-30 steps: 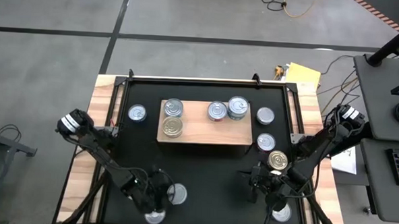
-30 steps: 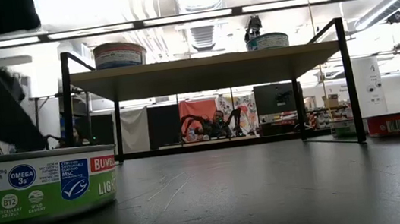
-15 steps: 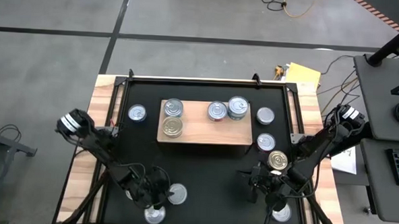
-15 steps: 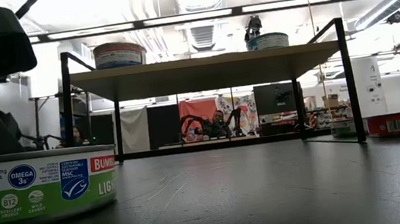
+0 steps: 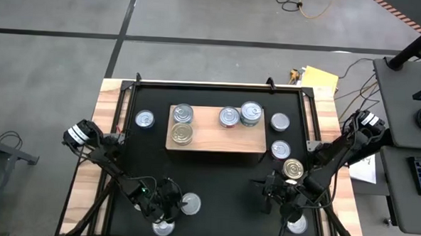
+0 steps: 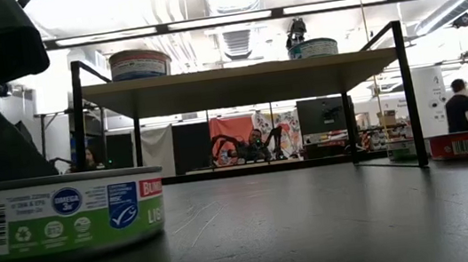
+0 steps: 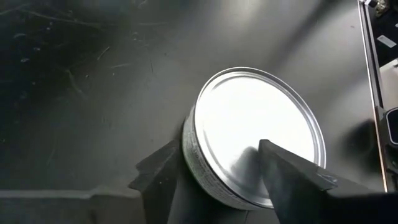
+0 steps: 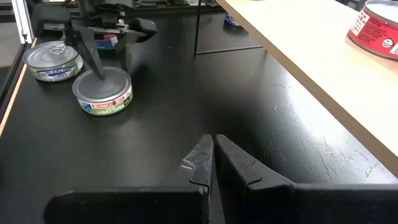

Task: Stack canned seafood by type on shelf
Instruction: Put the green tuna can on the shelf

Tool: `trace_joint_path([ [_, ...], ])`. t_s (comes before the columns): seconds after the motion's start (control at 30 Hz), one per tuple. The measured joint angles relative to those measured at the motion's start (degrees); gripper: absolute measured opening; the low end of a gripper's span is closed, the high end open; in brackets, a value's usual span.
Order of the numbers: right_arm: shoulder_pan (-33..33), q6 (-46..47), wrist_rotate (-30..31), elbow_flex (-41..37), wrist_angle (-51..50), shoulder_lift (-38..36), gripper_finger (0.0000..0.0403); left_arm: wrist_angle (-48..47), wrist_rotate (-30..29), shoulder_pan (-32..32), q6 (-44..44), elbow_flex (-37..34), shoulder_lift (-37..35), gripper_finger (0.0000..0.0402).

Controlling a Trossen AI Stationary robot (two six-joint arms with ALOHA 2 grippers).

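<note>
A short tin with a plain silver lid and a green side label (image 5: 190, 202) (image 6: 65, 214) stands on the black mat near the table's near edge, left of centre. My left gripper (image 5: 172, 205) (image 7: 221, 146) slants down onto it, fingers apart across its rim. A pull-tab tin (image 5: 163, 228) stands just nearer. The light-wood shelf (image 5: 213, 136) carries several tins: two at its left end (image 5: 182, 124), two right of the middle (image 5: 240, 115). My right gripper (image 5: 275, 193) (image 8: 214, 146) hangs shut above the mat at the near right, holding nothing. My left gripper slants down onto the green-labelled tin from the table's left. One fingertip (image 7: 264, 149) rests on the silver lid (image 7: 249, 118) and the other finger (image 7: 165, 177) lies against the outside of the side wall (image 7: 189, 155). The tin stands flat on the mat.
Loose tins stand on the mat: one at the far left (image 5: 145, 119), three right of the shelf (image 5: 281, 149), one at the near right corner (image 5: 297, 224). The shelf stands on thin black legs (image 6: 81, 132). A person (image 6: 460, 112) moves in the room behind.
My left gripper has come down onto the green-labelled tin. The tin has slid a little toward the table's right edge.
</note>
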Motion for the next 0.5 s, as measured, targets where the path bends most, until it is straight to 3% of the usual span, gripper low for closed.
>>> trace_joint_path([
  [0.33,0.0,0.01,0.0,0.0,0.12,0.0,0.0009,-0.45,-2.37,0.09,0.9,0.46,0.38,0.0055],
  [0.5,0.02,-0.24,-0.53,0.0,1.43,0.0,0.0009,-0.5,-4.02,0.07,1.36,0.41,0.45,0.0007],
])
